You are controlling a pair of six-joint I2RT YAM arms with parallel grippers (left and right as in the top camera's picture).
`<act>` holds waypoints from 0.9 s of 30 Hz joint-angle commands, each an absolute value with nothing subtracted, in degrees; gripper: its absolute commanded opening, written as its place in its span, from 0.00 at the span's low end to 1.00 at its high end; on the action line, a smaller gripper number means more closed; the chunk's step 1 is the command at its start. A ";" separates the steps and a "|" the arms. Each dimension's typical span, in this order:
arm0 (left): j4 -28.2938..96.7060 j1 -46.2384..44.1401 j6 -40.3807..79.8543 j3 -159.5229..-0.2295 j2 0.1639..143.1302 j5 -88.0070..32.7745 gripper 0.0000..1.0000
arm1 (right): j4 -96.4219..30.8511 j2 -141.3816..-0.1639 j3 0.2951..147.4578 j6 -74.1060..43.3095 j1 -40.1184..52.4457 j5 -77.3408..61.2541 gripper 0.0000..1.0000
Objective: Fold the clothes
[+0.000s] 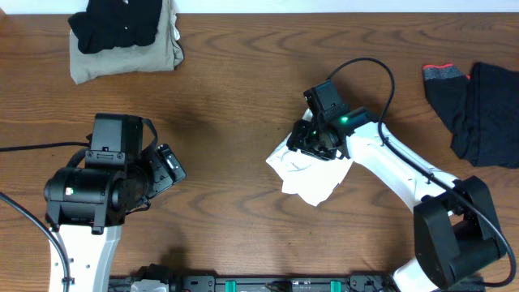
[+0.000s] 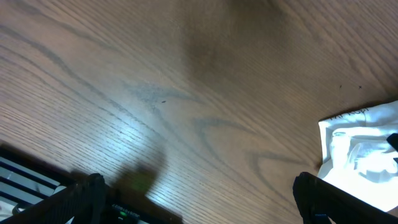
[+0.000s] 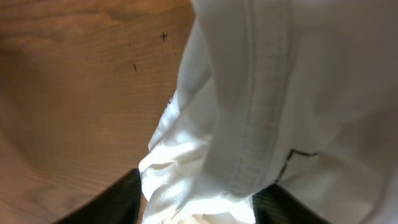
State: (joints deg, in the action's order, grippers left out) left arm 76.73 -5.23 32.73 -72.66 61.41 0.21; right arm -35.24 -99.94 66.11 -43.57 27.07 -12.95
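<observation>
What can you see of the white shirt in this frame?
The white shirt lies crumpled in a small heap on the wooden table, right of centre. It looks like thin, wrinkly cloth; the right wrist view shows a stitched hem and a thin dark line. The right gripper sits over its upper edge with cloth bunched between the fingers; whether it is clamped cannot be told. Nothing else touches it.

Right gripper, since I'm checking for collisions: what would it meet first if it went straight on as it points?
The white shirt, bunched directly ahead of the right gripper; probably the table beneath.
</observation>
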 commanded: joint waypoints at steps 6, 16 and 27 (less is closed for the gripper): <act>77.10 -4.89 31.77 -72.53 61.43 0.67 0.98 | -29.02 -100.53 66.57 -44.53 26.89 -12.32 0.34; 77.12 -4.89 31.77 -72.53 61.43 0.64 0.98 | -27.22 -100.82 66.57 -44.56 29.06 -8.49 0.01; 77.97 -4.89 31.79 -72.53 61.43 0.64 0.98 | -20.03 -108.64 66.57 -44.29 31.38 -8.36 0.13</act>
State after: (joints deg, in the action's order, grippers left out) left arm 77.65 -5.23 32.73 -72.66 61.41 0.23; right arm -20.01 -106.56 66.17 -44.62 30.74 -9.02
